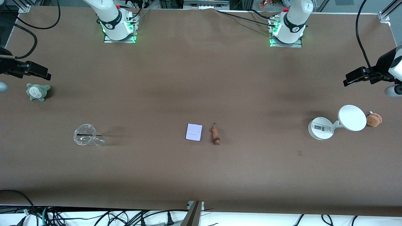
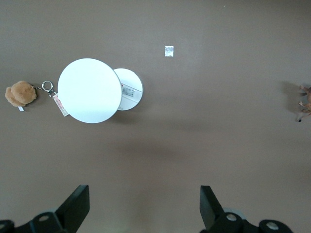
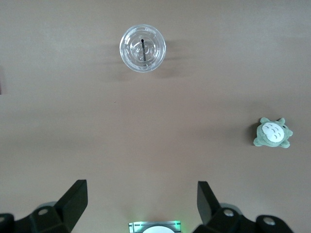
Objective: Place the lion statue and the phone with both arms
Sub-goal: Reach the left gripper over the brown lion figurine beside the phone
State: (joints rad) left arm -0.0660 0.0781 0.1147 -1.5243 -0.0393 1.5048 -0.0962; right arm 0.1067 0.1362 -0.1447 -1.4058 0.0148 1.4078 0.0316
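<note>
Both grippers, left (image 2: pixel 143 208) and right (image 3: pixel 141 206), hang spread wide and empty; you'll find the stiff, slippery phone (image 1: pixel 194 131) at table centre, the light lion statue (image 1: pixel 215 136) close at its three o'clock—pinch its midbody.

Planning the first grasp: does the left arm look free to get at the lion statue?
Probably yes. The lion statue lies flat mid-table beside the phone with a gap between them, and nothing covers it. The left pincer is open, up over bare table near the white stand, which sits off its likely path.
</note>
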